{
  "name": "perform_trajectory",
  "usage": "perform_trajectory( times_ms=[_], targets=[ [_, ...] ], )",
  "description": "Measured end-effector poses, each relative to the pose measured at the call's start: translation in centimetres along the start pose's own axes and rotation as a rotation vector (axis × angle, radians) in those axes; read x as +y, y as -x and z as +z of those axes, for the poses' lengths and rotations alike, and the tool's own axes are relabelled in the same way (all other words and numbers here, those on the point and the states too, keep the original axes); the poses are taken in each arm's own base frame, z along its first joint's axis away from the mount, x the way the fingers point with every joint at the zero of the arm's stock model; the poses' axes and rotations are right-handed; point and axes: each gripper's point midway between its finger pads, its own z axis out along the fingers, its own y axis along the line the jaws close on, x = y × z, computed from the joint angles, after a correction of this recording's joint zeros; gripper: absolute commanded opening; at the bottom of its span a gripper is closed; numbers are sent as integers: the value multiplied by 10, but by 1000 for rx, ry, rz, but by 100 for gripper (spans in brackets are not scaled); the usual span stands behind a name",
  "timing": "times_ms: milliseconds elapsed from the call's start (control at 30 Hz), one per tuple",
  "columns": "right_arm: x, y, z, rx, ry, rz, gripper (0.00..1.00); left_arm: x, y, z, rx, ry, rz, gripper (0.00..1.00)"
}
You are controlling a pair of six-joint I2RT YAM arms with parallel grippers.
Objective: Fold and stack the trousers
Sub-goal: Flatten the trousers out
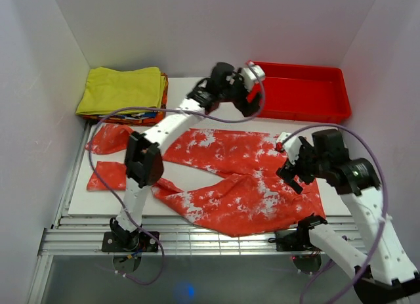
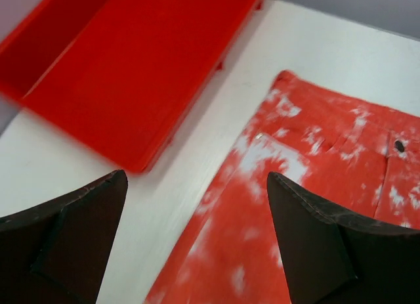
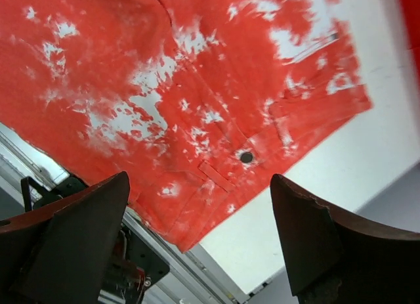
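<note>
Looking across the white counter [image 1: 98, 202], I find the trousers [image 1: 243, 186] spread flat and unfolded on the side of the red tray [image 1: 302, 94] nearer my bases. The waist lies just in front of the tray, the two legs run away to the tray's left, and the near hip laps over the counter's front edge. A folded yellow garment [image 1: 121, 87] sits well to the tray's left, on top of something coloured that I cannot make out. My left fingers [image 2: 72, 245] hang spread wide, holding nothing, above the counter at the tray's left end. My right fingers [image 3: 328, 238] are equally apart and empty over the waistband and its dark button [image 3: 247, 157], on the side away from the tray. I judge the cloth light and limp, so it should drape and drag rather than slide; the thicker waistband corners look the surest places to pinch, one per arm. My left arm covers part of both legs in the top view, my right arm hides the near waist corner, and the left wrist view is blurred.
</note>
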Motion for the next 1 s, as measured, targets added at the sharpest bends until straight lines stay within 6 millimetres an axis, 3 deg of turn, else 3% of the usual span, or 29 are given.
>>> perform_trajectory(
  times_ms=[100, 167, 233, 300, 400, 500, 567, 633, 800, 900, 1000],
  targets=[
    [1, -19, 52, 131, 105, 55, 94, 62, 14, -98, 56, 148, -75, 98],
    [-1, -34, 84, 217, 159, 92, 95, 101, 2, -183, 107, 274, -138, 98],
    [-7, -47, 107, 274, 174, 124, 96, 129, -27, -265, 173, 392, -224, 98],
    [-16, -55, 125, 310, 177, 151, 98, 145, -72, -335, 260, 499, -316, 98],
    [-29, -73, 151, 368, 168, 178, 98, 141, -152, -404, 422, 568, -477, 97],
    [-37, -106, 165, 439, 148, 196, 98, 120, -222, -447, 562, 545, -649, 97],
    [-42, -139, 167, 504, 131, 218, 98, 109, -253, -477, 618, 528, -744, 97],
    [-46, -168, 166, 568, 127, 257, 99, 101, -272, -507, 638, 526, -794, 97],
    [-82, -200, 156, 585, 86, 380, 100, 84, -302, -576, 638, 561, -814, 93],
    [-100, -214, 148, 593, 58, 426, 100, 65, -316, -587, 659, 526, -771, 91],
    [-105, -219, 143, 581, 54, 432, 100, 34, -325, -575, 680, 428, -702, 92]
  ],
)
